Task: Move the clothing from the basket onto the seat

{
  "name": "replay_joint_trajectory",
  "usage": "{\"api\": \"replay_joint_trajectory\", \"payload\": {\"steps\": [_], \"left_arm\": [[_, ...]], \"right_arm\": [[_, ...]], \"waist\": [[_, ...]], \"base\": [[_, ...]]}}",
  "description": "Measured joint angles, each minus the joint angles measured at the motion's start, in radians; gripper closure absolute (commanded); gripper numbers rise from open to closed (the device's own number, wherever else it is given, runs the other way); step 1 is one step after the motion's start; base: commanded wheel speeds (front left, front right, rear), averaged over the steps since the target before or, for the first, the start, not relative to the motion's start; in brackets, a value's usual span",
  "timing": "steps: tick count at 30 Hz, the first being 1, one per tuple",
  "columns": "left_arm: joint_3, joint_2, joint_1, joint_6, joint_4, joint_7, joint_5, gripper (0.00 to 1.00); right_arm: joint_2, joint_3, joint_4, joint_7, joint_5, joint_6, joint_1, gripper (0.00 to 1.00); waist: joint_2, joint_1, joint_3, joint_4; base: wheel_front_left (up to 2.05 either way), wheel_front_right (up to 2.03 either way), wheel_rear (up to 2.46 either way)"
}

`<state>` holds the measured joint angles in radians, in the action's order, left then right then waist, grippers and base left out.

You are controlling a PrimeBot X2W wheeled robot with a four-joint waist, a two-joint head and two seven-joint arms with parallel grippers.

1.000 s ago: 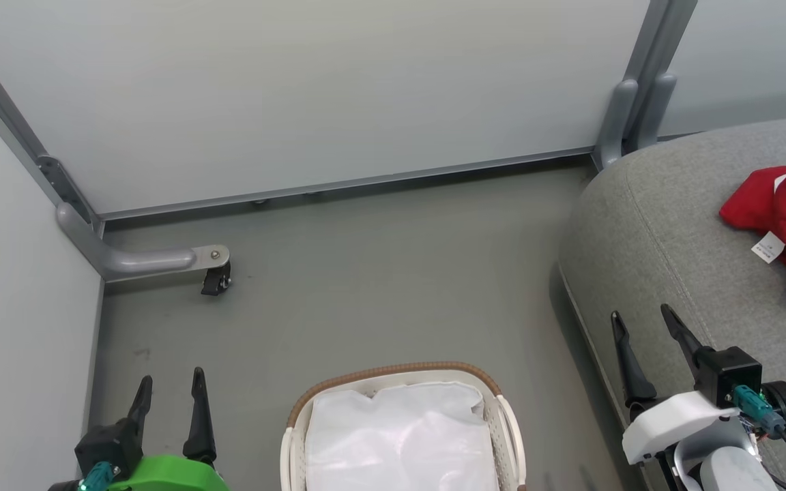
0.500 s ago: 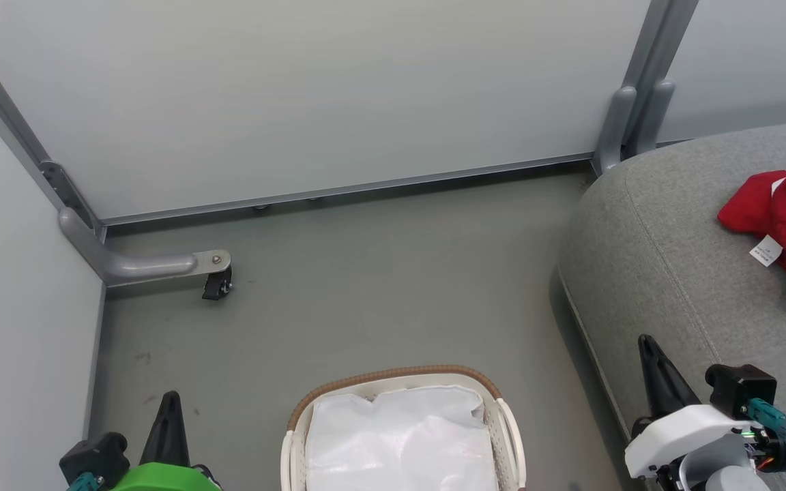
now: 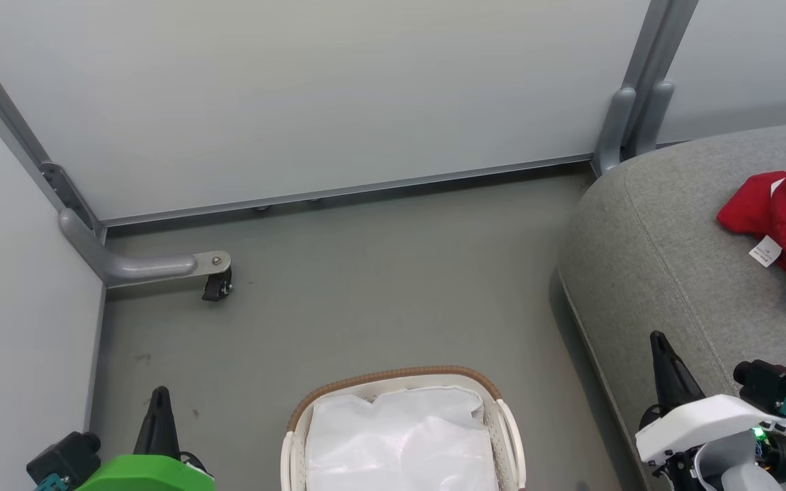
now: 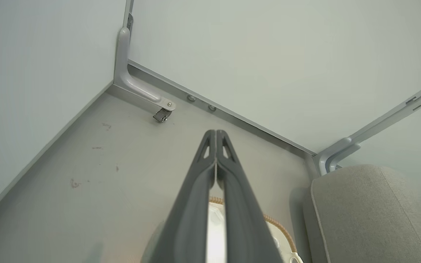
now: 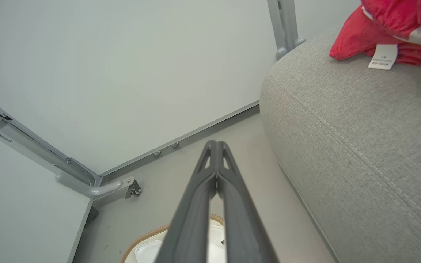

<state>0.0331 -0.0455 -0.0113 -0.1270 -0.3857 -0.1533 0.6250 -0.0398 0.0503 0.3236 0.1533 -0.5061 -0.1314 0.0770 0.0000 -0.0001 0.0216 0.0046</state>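
Your left claw (image 3: 159, 394) and right claw (image 3: 660, 339) are both pinched fully together, holding nothing, low on either side of the basket (image 3: 393, 374) on the floor (image 3: 379, 286). The red clothing (image 3: 785, 211) lies on the grey seat (image 3: 666, 259) at far right. The basket's white liner (image 3: 400, 436) seems uncovered, though its near end is cropped.

I can't read a single word anywhere on my feed. The one label I can find is the white tag (image 5: 382, 56) at the edge of the red clothing (image 5: 353, 40) lying on the seat (image 5: 360, 128). It carries a few lines of small dark print, too fine to make out in the right wrist view, and in the head view it is just a pale scrap.
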Motion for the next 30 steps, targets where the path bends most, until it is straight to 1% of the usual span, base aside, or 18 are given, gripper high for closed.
{"api": "replay_joint_trajectory", "payload": {"steps": [16,30], "left_arm": [[0.019,0.000,-0.021,0.000,0.031,0.060,0.221,1.00],[0.031,0.000,-0.034,0.000,0.056,0.104,0.382,1.00]], "right_arm": [[-0.001,0.013,-0.017,-0.058,-0.250,0.000,0.001,1.00],[-0.002,0.025,-0.029,-0.104,-0.432,0.000,0.005,1.00]], "waist": [[0.0000,0.0000,-0.003,-0.001],[0.0000,0.0000,-0.005,-0.001]], "base": [[0.00,0.00,0.00],[0.00,0.00,0.00]]}}
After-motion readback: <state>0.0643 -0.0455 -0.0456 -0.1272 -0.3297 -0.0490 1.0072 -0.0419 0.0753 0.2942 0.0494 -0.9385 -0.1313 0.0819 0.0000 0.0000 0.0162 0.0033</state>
